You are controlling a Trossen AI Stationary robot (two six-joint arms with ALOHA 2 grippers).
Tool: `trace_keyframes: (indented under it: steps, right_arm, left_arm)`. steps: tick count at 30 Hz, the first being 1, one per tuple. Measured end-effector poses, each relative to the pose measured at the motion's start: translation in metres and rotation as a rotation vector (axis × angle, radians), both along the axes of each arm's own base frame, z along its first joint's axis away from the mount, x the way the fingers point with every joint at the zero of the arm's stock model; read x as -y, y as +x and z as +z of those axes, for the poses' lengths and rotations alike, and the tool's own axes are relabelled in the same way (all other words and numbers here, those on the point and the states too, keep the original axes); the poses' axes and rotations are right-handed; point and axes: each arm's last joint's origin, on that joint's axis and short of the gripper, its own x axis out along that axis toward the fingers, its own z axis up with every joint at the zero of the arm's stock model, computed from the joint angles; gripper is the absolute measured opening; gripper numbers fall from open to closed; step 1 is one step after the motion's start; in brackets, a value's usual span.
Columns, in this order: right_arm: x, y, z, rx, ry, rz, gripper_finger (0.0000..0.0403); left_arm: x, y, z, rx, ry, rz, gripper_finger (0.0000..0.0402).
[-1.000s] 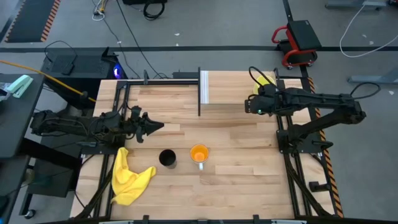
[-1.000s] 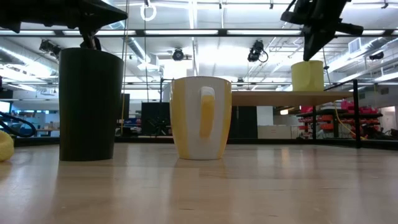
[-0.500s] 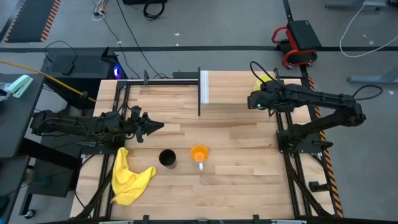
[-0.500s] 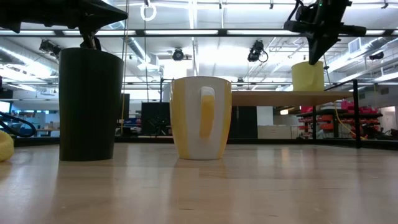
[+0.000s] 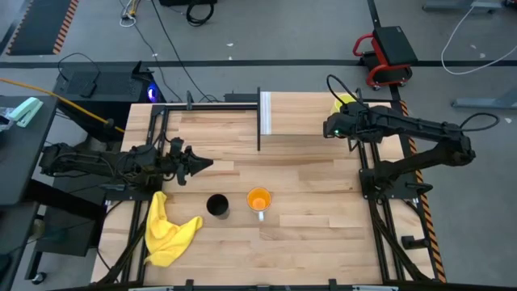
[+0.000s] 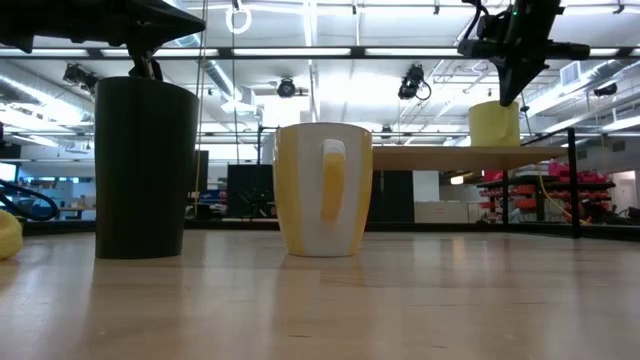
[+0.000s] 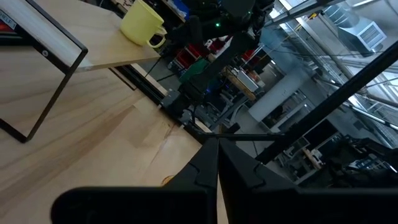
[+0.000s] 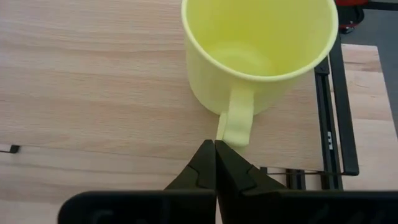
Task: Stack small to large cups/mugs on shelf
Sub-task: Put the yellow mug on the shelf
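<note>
The yellow-green mug (image 8: 258,53) stands upright on the shelf (image 5: 311,121) near its far right corner (image 5: 344,103). My right gripper (image 8: 214,144) is shut and hovers over the shelf, fingertips just beside the mug's handle (image 8: 236,121); in the low view it (image 6: 510,95) points down at rim height. The orange mug (image 5: 258,199) and the black cup (image 5: 217,205) stand on the tabletop, near the middle of its near half. My left gripper (image 5: 206,164) is shut and waits at the table's left, above the black cup's level (image 6: 145,160). My right gripper's shut fingertips (image 8: 208,155) stand right by the free end of the yellow-green mug's handle (image 8: 231,138), coming from above. Whether they touch it, I cannot tell.
A yellow cloth (image 5: 166,230) lies crumpled at the table's near left. The shelf has a white strip lying flat along its left end and black posts (image 6: 573,185). Black frame rails run along both table sides (image 5: 367,174).
My right gripper has moved toward the table's far edge and slightly down, nearing the yellow-green mug, and has stayed shut.
</note>
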Motion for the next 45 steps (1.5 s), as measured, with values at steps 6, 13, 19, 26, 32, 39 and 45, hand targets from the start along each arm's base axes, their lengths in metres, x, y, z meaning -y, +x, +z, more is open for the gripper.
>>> trace_keyframes:
  steps: [6,13,19,26,32,39,45]
  right_arm:
    - [-0.003,0.002,0.000,0.021,0.015,0.025,0.0006]
    - [-0.027,0.013,0.040,0.202,0.063,0.239,0.0018]
    - [-0.054,0.005,0.103,0.449,0.039,0.419,0.0016]
    - [-0.082,-0.016,0.146,0.627,0.083,0.605,0.0016]
    - [-0.106,-0.025,0.153,0.712,0.220,0.678,0.0013]
    - [-0.140,-0.019,0.144,0.679,0.321,0.735,0.0012]
    - [-0.174,-0.002,0.119,0.502,0.323,0.723,0.0011]
  left_arm:
    - [0.000,0.000,0.000,0.000,0.000,0.000,0.0023]
    - [0.000,0.000,0.000,0.000,0.000,0.000,0.0028]
    - [0.000,0.000,0.000,0.001,-0.002,0.000,0.0021]
    - [0.000,0.000,0.000,0.012,-0.084,-0.003,0.0020]
    - [0.001,0.000,0.001,0.023,-0.131,-0.033,0.0025]
    - [0.002,0.000,0.003,0.038,-0.139,-0.066,0.0015]
    - [0.003,0.000,0.003,0.036,-0.151,-0.098,0.0018]
